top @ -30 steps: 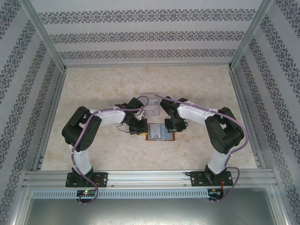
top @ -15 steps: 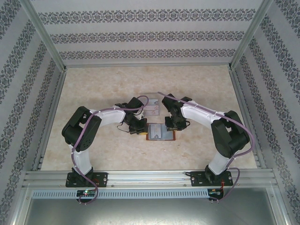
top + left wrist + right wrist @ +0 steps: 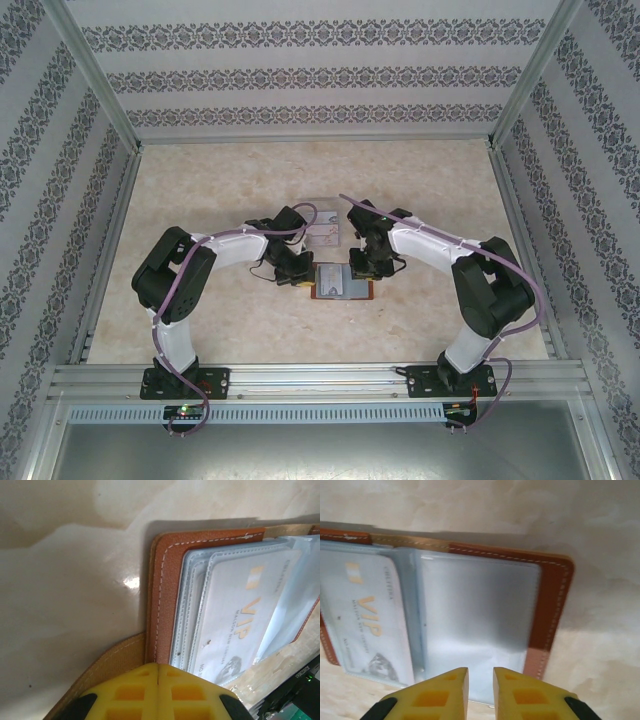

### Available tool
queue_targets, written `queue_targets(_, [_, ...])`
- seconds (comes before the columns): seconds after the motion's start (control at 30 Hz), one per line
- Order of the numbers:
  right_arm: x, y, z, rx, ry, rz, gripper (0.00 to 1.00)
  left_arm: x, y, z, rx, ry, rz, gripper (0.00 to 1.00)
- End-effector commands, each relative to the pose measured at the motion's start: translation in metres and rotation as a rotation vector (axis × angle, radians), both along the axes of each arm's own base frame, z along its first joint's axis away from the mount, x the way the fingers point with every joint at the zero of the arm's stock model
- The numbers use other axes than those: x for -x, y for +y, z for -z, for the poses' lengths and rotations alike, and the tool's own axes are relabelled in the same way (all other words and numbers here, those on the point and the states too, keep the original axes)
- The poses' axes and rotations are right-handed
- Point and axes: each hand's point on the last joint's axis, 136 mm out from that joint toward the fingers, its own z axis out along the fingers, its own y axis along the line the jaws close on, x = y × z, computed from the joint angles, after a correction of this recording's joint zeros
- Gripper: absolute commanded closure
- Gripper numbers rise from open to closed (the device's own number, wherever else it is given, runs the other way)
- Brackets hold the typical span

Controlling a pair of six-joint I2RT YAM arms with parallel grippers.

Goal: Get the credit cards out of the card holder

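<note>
The card holder (image 3: 341, 285) lies open on the table between both arms, reddish-brown (image 3: 167, 580) with blue-grey pockets (image 3: 475, 615). A whitish credit card (image 3: 240, 615) printed "VIP" sits inside its left pocket (image 3: 370, 625). My left gripper (image 3: 300, 281) is shut, its yellow fingertips (image 3: 159, 666) together over the holder's left edge where the tan strap (image 3: 107, 662) runs under them. My right gripper (image 3: 358, 270) hovers over the holder's right pocket, its jaws (image 3: 480, 672) a narrow gap apart with nothing between them.
A clear tray (image 3: 322, 233) with pale cards in it lies just behind the holder. Marbled tabletop spreads all round, with patterned walls and metal rails at the sides and a rail along the near edge.
The right arm has stretched out, its elbow swinging right, and its gripper has shifted a little left over the holder's right half. The left arm and the holder have not moved.
</note>
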Motion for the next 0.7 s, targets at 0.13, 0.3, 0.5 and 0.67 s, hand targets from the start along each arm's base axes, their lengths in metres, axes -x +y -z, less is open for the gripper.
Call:
queue_targets(0.13, [0.001,0.022,0.009,-0.145,0.036,0.038,0.83,-0.004,-0.006,-0.021,0.022,-0.031,-0.001,0.95])
queue_targets(0.3, [0.004,0.016,0.024,-0.116,0.056,0.049,0.84,-0.005,-0.01,-0.024,0.039,-0.032,-0.001,0.96])
queue_targets(0.5, [0.007,0.008,0.033,-0.078,0.067,0.052,0.85,-0.007,-0.016,-0.028,0.066,-0.036,-0.004,0.96])
queue_targets(0.67, [0.0,0.016,0.017,-0.144,0.032,0.057,0.85,-0.008,-0.022,-0.029,0.074,-0.037,0.001,0.96])
